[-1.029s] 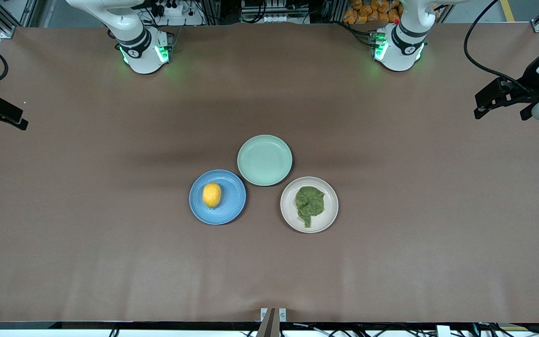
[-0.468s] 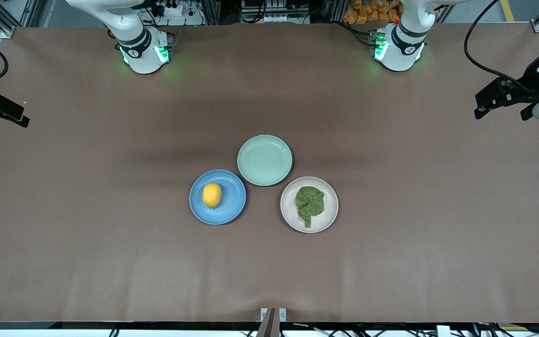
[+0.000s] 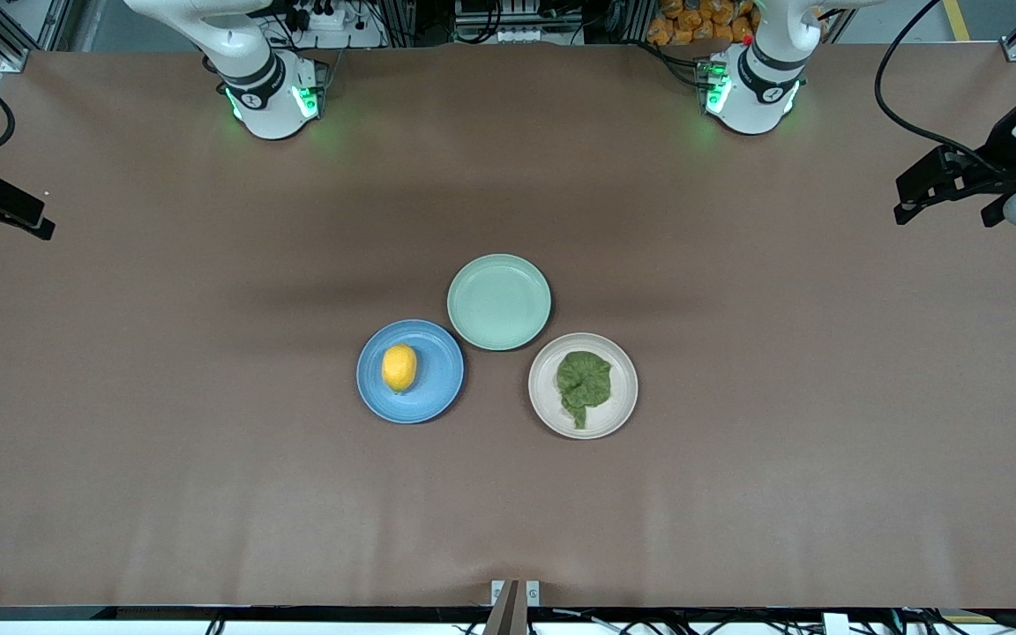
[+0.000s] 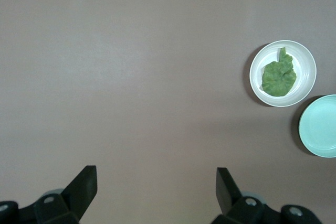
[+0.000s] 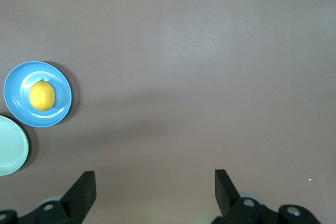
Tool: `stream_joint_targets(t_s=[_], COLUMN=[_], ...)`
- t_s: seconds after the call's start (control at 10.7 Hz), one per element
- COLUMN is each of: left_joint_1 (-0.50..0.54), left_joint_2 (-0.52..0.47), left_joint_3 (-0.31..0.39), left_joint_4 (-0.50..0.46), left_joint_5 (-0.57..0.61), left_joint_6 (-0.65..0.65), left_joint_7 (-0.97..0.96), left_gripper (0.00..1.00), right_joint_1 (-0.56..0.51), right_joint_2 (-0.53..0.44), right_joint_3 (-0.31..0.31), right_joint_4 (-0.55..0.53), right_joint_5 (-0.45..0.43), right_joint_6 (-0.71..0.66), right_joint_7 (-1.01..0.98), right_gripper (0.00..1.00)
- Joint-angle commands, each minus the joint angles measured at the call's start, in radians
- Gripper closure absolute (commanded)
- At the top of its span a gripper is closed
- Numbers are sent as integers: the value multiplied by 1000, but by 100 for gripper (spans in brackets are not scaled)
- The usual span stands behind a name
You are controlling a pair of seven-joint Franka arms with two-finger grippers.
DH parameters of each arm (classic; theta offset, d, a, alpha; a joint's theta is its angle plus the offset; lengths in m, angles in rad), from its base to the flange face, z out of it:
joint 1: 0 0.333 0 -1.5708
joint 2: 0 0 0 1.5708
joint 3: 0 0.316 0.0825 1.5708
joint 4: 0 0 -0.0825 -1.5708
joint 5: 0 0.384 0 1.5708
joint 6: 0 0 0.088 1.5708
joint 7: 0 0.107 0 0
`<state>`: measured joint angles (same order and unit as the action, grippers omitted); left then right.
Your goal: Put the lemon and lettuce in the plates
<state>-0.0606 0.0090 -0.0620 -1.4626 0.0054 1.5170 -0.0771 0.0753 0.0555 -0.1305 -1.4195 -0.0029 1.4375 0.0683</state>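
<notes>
Lemon [image 3: 399, 368] in blue plate [image 3: 433, 392], lettuce [image 3: 584, 384] in beige-white plate [image 3: 623, 401], each well apart from its tool. Left tool [image 4: 156, 192] and right tool [image 5: 155, 192] wide, empty, parked high over bare counter [image 3: 737, 494] ends. Little risk left: lemon rolling off the shallow rim if bumped.

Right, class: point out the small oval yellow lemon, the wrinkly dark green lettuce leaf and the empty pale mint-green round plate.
small oval yellow lemon [image 3: 399, 368], front view, middle of its rind.
wrinkly dark green lettuce leaf [image 3: 584, 382], front view, centre of the leaf.
pale mint-green round plate [image 3: 499, 302], front view, bare centre.
</notes>
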Motion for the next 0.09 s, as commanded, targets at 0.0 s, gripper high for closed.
stream_joint_targets(t_s=[0.0], left_joint_1=[5], left_joint_2=[6], left_joint_3=[-6], left_joint_4=[21], left_joint_5=[-19], left_joint_6=[-8], left_joint_7=[-12], left_gripper=[0], right_joint_1=[9], right_joint_2=[3], right_joint_3=[-11], right_joint_4=[19], right_joint_5=[3], right_joint_6=[-17], right_joint_7=[10], right_gripper=[0])
